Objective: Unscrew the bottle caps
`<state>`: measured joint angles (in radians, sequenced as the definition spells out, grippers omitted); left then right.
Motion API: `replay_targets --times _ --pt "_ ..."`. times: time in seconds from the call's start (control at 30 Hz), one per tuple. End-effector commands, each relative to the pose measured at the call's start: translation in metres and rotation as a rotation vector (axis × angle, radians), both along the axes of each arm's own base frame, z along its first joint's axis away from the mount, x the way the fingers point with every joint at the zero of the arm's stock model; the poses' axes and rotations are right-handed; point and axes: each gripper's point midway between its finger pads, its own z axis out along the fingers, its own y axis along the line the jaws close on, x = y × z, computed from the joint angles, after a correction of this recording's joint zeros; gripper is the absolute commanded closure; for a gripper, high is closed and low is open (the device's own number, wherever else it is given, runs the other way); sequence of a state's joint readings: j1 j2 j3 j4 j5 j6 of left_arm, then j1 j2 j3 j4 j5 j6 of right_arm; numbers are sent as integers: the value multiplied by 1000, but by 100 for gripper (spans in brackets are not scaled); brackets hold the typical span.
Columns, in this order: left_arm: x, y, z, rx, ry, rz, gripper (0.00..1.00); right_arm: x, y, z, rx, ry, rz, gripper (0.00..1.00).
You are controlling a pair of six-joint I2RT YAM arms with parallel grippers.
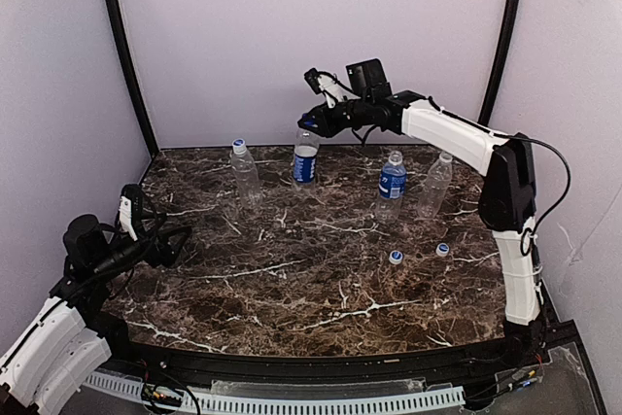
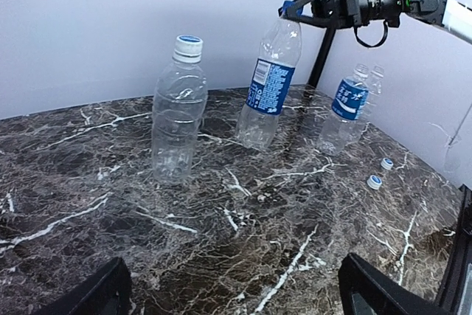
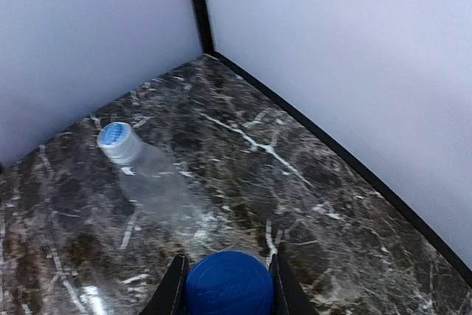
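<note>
Left gripper (image 1: 180, 245): jaws spread wide, grasping nothing, above the left edge of the marble table (image 1: 292, 289).

Far left: unlabelled bottle (image 1: 245, 180), upright, with its white cap (image 1: 238, 144) fitted.

Far centre: blue-labelled bottle (image 1: 305, 164). Its dark blue cap (image 3: 228, 283) is clamped between the closed fingers of the right gripper (image 1: 309, 125).

Far right: second labelled bottle (image 1: 392, 184) and second unlabelled bottle (image 1: 434, 185), upright, just beside each other.

Near side of these: first loose cap (image 1: 396, 258) and second loose cap (image 1: 442, 250) lie on the table, apart.

Right gripper (image 2: 293, 8) clamps blue cap (image 2: 287, 10) of labelled bottle (image 2: 270, 82) (upright, mid-table). Capped clear bottle (image 2: 178, 116) stands left of it; two loose caps (image 2: 375, 181) lie far right. The left gripper (image 2: 232, 260) is spread wide.
</note>
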<state>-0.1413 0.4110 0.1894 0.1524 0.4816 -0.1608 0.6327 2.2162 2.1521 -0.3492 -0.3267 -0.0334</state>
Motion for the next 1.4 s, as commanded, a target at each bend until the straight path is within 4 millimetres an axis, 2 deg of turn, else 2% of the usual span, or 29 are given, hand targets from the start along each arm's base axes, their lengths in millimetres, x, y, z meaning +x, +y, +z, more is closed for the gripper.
replay_targets --times 0.0,0.1,0.13,0.2,0.3,0.37,0.4,0.43,0.57,0.63,0.73,0.8,0.87,0.93,1.0,1.17,1.37 --pt "-23 -28 1 -30 -24 -209 1 -137 24 111 220 23 407 100" --pt "-41 -43 4 -63 -20 -334 1 -204 35 112 213 20 547 100" --pt "-48 -49 4 -70 -14 -383 1 -229 45 100 194 28 593 100" --pt "-57 -57 3 -76 6 -441 1 -260 58 92 191 24 630 100" --pt "-73 -74 -2 -62 60 -556 1 -295 73 89 204 15 675 100" --pt "-93 -90 1 10 33 -686 1 -311 80 92 198 -9 688 100" --pt "-96 -92 11 35 23 -707 1 -316 82 95 197 -29 686 100" --pt "-97 -97 24 62 -21 -731 1 -320 84 97 194 -42 683 100" --pt "-110 -112 56 53 -58 -862 1 -338 89 110 237 -94 695 100" --pt "-123 -119 63 66 -81 -949 1 -342 91 113 249 -114 686 100" --pt "-133 -126 61 101 -64 -1001 1 -338 92 119 287 -138 648 100" --pt "-119 -131 63 102 -35 -942 1 -339 91 128 343 -144 635 100" --pt "-94 -133 72 113 -64 -828 2 -337 90 129 368 -148 616 100" --pt "-81 -135 82 117 -101 -773 8 -332 87 133 390 -158 580 100" --pt "-79 -136 85 128 -117 -774 13 -329 85 133 403 -162 550 100" --pt "-76 -137 79 138 -95 -771 12 -326 80 139 448 -170 520 100" --pt "-76 -139 80 148 -113 -785 18 -326 81 140 461 -161 517 100"
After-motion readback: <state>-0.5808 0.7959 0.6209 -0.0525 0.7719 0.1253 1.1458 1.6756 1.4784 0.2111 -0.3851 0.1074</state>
